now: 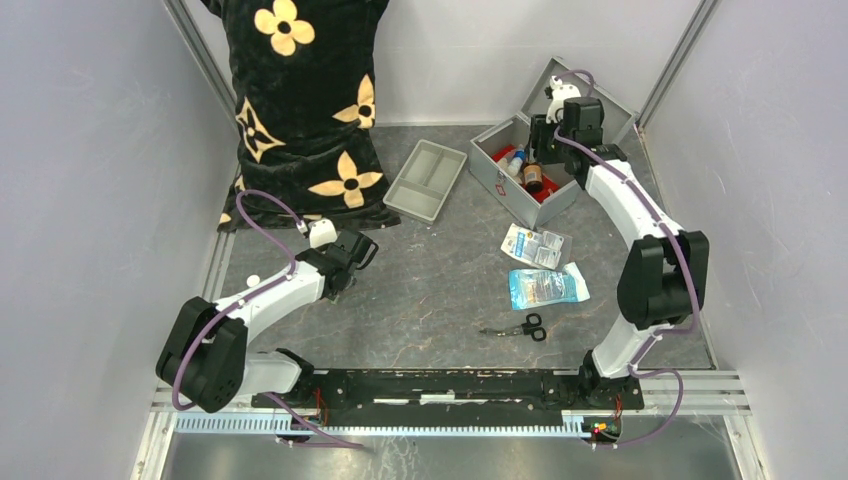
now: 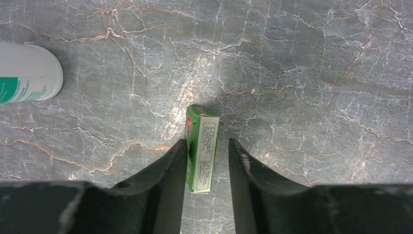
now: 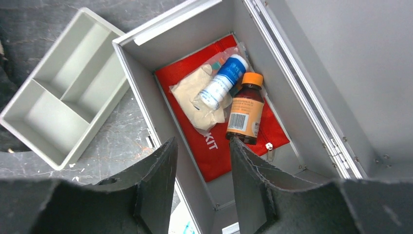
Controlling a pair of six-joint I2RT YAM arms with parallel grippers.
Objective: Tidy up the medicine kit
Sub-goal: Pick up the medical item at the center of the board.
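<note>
On the table (image 2: 316,73), my left gripper (image 2: 208,142) straddles the green box (image 2: 201,151), jaws not yet clamped. My right gripper (image 3: 202,142) hangs open and empty above the medicine kit (image 3: 195,27). Next, probably: clamp, lift, stow.

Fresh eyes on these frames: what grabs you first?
The black pillow with gold flowers, propped at the far left, dominates. At far right the open medicine kit shows a red pouch and an amber bottle, the right gripper hovering above. The left gripper straddles a small green box on the table.
</note>
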